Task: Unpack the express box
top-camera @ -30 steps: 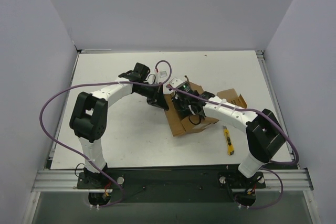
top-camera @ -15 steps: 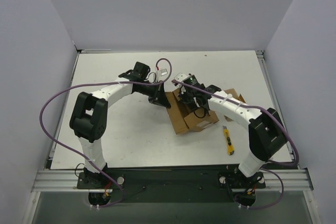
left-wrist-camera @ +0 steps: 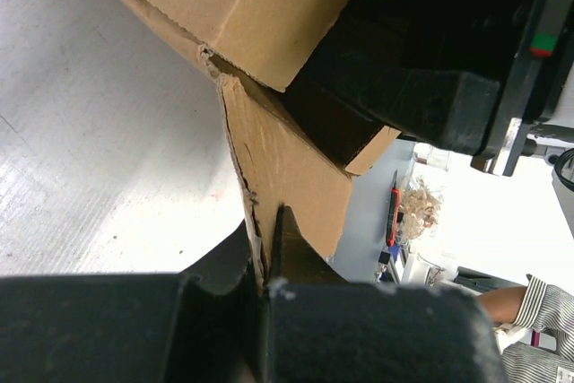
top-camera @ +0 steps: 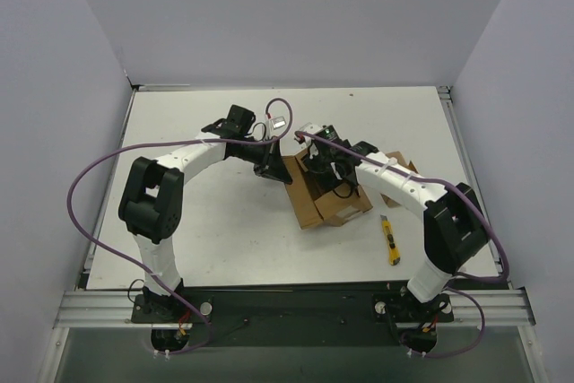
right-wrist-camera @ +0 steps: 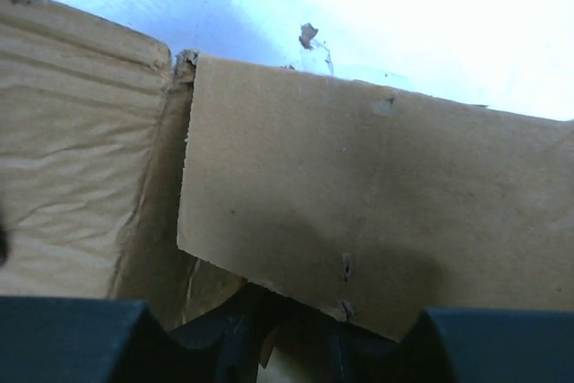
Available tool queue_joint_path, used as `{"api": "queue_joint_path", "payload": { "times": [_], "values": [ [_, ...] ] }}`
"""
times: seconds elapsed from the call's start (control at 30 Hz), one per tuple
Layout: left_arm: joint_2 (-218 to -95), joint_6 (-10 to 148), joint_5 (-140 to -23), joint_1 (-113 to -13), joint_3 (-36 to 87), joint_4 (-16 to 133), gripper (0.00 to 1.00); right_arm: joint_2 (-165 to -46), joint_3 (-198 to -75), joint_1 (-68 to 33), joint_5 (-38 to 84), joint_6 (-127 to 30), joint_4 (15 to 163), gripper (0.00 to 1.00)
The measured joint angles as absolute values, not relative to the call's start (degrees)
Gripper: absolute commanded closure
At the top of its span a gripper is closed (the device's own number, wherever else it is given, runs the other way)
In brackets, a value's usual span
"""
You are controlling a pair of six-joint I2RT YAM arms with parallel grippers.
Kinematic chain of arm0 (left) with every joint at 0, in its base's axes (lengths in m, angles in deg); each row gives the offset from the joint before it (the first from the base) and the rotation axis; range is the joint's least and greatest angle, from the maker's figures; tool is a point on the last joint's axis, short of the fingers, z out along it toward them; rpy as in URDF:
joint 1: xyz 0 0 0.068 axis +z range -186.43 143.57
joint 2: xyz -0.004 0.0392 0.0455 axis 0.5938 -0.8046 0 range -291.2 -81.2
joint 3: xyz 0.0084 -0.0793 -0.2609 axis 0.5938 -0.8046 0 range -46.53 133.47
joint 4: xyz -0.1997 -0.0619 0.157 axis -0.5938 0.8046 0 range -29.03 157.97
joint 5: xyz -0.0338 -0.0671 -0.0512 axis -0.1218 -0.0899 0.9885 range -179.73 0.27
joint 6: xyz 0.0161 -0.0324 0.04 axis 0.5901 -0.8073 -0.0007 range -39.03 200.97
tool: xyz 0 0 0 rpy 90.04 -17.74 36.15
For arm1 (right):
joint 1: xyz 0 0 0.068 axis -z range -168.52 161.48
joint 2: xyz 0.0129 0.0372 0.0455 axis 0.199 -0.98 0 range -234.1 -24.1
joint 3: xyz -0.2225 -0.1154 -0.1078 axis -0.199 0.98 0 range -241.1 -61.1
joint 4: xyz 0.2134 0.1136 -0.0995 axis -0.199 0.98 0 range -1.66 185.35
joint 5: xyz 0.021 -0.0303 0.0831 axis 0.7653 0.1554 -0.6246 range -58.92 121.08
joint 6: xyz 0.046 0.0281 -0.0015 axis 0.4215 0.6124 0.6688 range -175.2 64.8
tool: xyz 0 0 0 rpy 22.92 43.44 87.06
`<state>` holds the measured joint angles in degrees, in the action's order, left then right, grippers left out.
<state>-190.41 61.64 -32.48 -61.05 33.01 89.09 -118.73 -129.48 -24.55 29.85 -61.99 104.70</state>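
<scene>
left gripper (left-wrist-camera: 265, 250): fingers (left-wrist-camera: 215, 266) pressed together on the torn edge of a cardboard corner flap (left-wrist-camera: 287, 177). the card runs straight up out of the pinch. it is thin, and no gap shows on either side of it.

right gripper (right-wrist-camera: 287, 347): fingers (right-wrist-camera: 72, 338) spread, one dark pad at each lower corner of the wrist view. a broad flap (right-wrist-camera: 359, 204) hangs face-on in front of them, with its lower edge dipping into the gap. neither pad is seen clamping it. to the left of that flap is a creased brown inner wall, and above it the white table shows brightly.

express box (top-camera: 309, 208): sits a little right of table centre, between the two arms and skewed to the table edges. its top is open. the left gripper (top-camera: 274, 173) is at its left far corner. the right gripper (top-camera: 321, 175) reaches down over the open top from the right. what lies inside i cannot tell, as the right arm covers most of the opening.

from the left wrist view the box wall is tilted overhead, and the black body of the right gripper sits just beside the held flap.

outward: a second, smaller piece of brown cardboard (top-camera: 401, 169) lies behind the right forearm, near the box. whether it touches the box i cannot tell. a yellow utility knife (top-camera: 391, 241) lies on the table (top-camera: 206, 221) to the right of the box and nearer the arm bases, apart from the box.
</scene>
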Motion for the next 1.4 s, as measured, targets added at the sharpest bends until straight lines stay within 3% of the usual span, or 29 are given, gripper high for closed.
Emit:
{"api": "queue_joint_path", "payload": {
  "times": [0.17,0.3,0.4,0.67,1.07,1.2,1.33,1.4],
  "values": [
    [-190.41,61.61,-32.35,-61.09,33.01,89.11,1.00,-120.52,-129.59,-25.10,29.43,-60.98,104.90,0.71],
    [-190.41,61.02,-32.52,-61.09,33.01,89.09,1.00,-122.82,-130.44,-25.36,28.52,-60.72,104.64,0.84],
    [-190.41,60.57,-32.39,-61.01,33.01,89.06,1.00,-123.73,-131.23,-25.23,25.26,-60.37,104.53,1.00],
    [-190.41,60.57,-32.24,-60.66,33.01,89.15,1.00,-123.41,-132.36,-21.60,15.56,-59.30,105.47,1.00],
    [-190.61,60.59,-32.02,-60.70,33.01,89.48,1.00,-115.34,-136.84,-21.53,11.05,-59.82,107.11,1.00],
    [-190.78,60.57,-32.00,-60.63,33.10,89.68,1.00,-115.30,-137.59,-21.62,12.30,-59.69,109.71,0.84],
    [-190.96,60.46,-31.93,-60.59,33.36,89.83,1.00,-115.30,-137.06,-22.15,14.33,-59.41,110.91,0.93],
    [-190.96,60.39,-31.84,-60.59,33.39,89.83,1.00,-115.32,-136.27,-22.54,14.72,-58.99,111.17,0.85]
  ]
}}
